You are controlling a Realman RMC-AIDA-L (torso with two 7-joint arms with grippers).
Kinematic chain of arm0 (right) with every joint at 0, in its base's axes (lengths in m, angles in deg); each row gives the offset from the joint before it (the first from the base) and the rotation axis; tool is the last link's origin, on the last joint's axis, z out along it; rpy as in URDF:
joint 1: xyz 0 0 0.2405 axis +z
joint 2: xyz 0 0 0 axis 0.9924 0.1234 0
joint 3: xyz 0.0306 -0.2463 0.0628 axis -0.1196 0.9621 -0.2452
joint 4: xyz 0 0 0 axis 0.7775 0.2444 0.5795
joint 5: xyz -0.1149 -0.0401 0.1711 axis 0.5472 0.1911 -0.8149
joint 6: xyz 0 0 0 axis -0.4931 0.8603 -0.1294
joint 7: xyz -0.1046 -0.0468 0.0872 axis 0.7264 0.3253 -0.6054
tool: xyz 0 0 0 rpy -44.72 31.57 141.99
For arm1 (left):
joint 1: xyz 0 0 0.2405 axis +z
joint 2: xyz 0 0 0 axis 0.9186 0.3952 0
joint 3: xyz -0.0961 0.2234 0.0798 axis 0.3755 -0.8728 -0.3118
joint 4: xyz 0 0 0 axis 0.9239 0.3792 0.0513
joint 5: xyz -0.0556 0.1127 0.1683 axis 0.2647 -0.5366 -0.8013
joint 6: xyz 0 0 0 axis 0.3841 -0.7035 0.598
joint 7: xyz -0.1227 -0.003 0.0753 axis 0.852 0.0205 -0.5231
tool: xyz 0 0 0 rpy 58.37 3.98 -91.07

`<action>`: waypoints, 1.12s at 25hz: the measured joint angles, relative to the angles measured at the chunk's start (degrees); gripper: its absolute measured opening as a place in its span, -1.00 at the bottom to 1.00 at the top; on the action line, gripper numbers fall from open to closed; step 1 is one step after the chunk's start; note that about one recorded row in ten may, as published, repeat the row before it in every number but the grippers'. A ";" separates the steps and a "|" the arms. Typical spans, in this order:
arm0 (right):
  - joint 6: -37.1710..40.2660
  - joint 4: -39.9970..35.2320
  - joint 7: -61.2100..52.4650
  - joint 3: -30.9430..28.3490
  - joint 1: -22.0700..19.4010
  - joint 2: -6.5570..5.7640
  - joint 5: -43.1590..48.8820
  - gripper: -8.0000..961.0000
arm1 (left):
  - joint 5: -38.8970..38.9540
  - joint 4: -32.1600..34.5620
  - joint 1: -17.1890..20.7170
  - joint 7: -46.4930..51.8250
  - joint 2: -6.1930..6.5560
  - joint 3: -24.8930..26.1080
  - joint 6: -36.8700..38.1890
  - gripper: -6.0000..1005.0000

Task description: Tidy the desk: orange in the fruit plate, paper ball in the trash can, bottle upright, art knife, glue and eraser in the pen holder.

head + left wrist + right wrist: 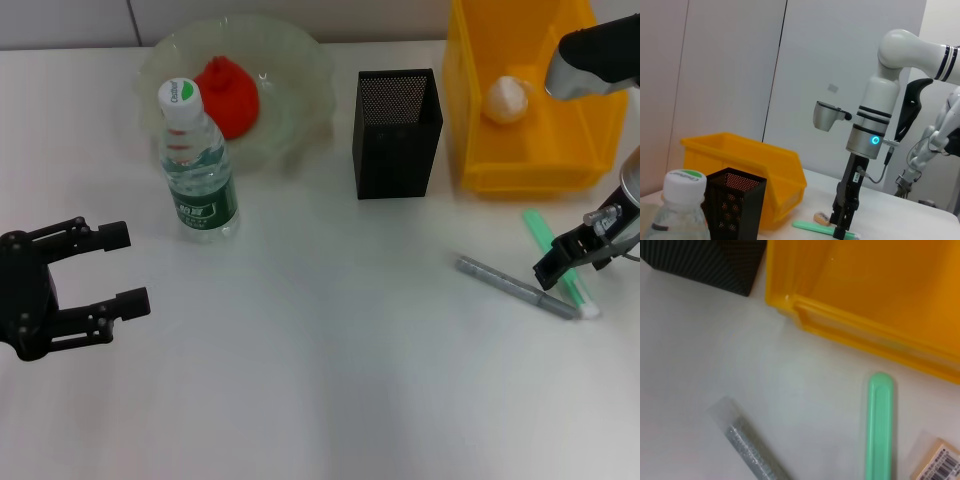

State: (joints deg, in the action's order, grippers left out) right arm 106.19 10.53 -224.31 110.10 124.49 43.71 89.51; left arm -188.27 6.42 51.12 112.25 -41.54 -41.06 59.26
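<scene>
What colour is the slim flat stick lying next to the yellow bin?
Mint green; the slim flat stick shows best in the right wrist view.

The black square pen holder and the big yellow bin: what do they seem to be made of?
The black square pen holder looks like matte metal mesh: fine perforations cover its walls. The big yellow bin appears to be smooth moulded plastic, with a faint sheen on its rim.

Evenly and brightly lit from overhead. Only soft, faint shadows under the bottle (196, 165) and pen holder (396, 133). Mild glare washing out the table (320, 380). Close-up right wrist view soft, the trash can (875, 300) blurred.
</scene>
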 joint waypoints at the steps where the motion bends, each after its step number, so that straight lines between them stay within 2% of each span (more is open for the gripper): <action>1: -0.04 0.07 0.00 0.06 0.01 0.00 -0.09 0.44 | 0.00 0.00 0.00 0.00 0.00 0.00 -0.03 0.60; 6: -0.29 0.16 0.14 -0.16 -0.01 0.01 -0.81 0.43 | -0.03 -0.03 0.03 -0.03 0.00 0.00 -0.28 0.60; 11: -0.39 0.18 0.14 -0.28 -0.01 -0.04 -0.84 -0.07 | -0.03 -0.03 0.10 -0.03 -0.14 0.00 -0.34 0.60; 16: -0.49 0.77 0.13 -0.36 0.00 -0.14 -0.78 -0.43 | -0.03 -0.04 0.19 -0.03 -0.20 0.00 -0.38 0.60; 28: -1.65 2.07 0.04 -0.37 0.09 -0.18 -0.40 -0.43 | -0.03 -0.23 -0.01 -0.04 -0.31 0.00 -0.89 0.60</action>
State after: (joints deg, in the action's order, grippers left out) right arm 104.54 12.60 -224.27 109.74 124.58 43.53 89.11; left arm -188.30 6.18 51.11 112.22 -41.85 -41.06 58.37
